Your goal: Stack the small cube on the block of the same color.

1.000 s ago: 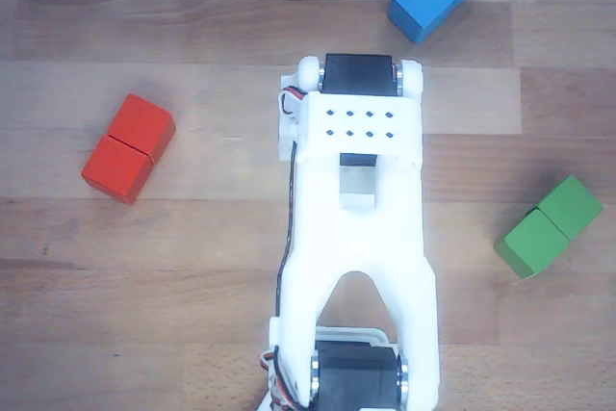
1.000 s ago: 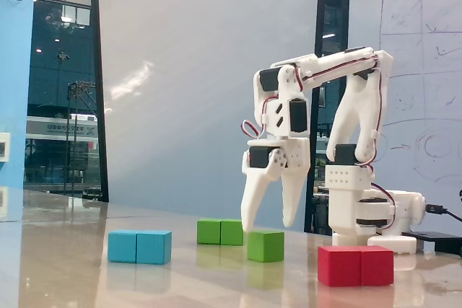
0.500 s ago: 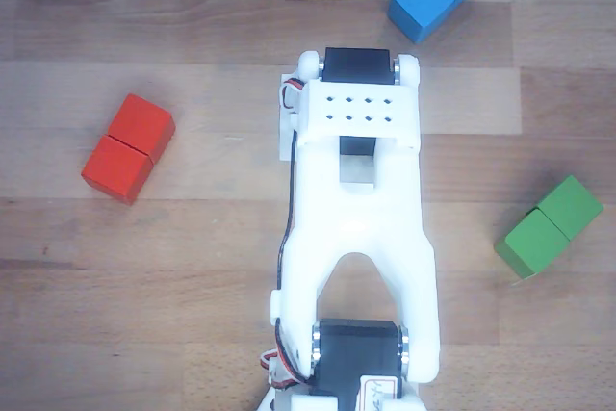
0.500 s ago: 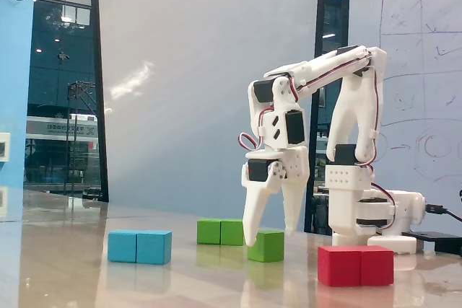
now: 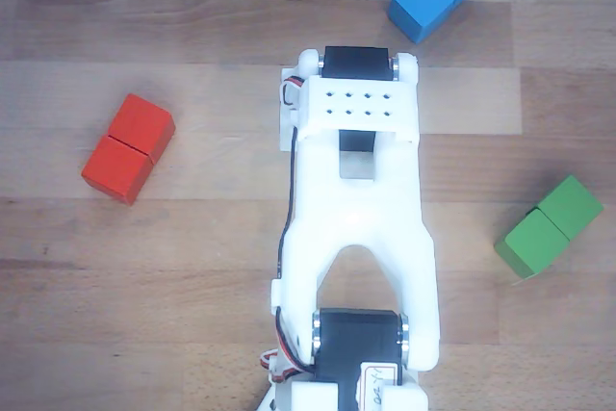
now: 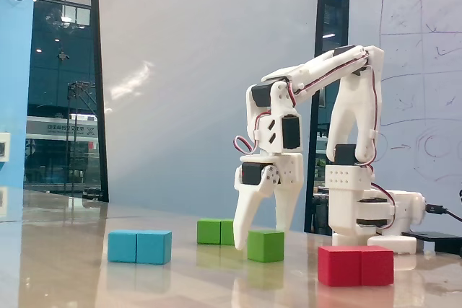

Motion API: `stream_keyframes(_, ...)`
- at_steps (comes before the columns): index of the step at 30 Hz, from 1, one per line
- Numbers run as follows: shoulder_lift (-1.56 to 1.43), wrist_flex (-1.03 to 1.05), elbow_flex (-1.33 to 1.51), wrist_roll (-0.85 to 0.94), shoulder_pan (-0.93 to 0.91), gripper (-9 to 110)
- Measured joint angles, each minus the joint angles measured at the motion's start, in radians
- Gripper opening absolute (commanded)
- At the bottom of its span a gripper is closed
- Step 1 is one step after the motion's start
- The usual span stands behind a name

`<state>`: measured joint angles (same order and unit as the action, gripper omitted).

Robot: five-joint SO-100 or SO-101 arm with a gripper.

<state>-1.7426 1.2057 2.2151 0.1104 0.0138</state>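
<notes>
The small matte green cube (image 6: 266, 246), mid-desk, is being straddled by the white two-finger gripper (image 6: 260, 227), spread wide and gripping nothing; closing on it is probably what's being called for next.

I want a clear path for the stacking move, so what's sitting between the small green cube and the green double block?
Nothing shows between the small cube and the block in the fixed view except one finger of the gripper, lowered around the cube.
</notes>
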Motion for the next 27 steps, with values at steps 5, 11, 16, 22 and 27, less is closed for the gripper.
stream_keyframes(5,0.015,0.000,0.000,0.000,0.000,27)
stream_keyframes(11,0.029,-0.012,0.000,0.000,0.000,11)
stream_keyframes(16,0.029,-0.021,0.000,0.000,0.000,2)
stream_keyframes(22,0.029,-0.021,0.000,0.000,0.000,2)
stream_keyframes(27,0.029,-0.021,0.000,0.000,0.000,2)
